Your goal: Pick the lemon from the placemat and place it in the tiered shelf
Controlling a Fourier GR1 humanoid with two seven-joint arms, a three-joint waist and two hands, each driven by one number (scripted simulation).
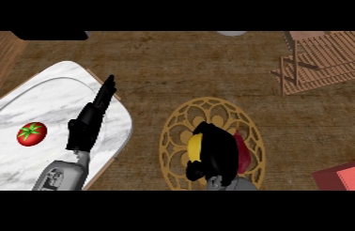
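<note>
A yellow lemon [195, 146] lies on the round tan openwork placemat [177, 127] at the lower middle. My right hand [218, 152] covers most of it from the right, fingers curled round it; only the lemon's left side shows. The wooden slatted tiered shelf [315, 61] stands at the upper right, well away from the hand. My left hand [94, 115] rests open over the marble board on the left, fingers straight and pointing up the view.
A white marble board [55, 98] fills the left side with a red tomato [32, 133] on it. A red object [243, 150] peeks out beside my right hand. A reddish block [340, 178] sits at the lower right corner.
</note>
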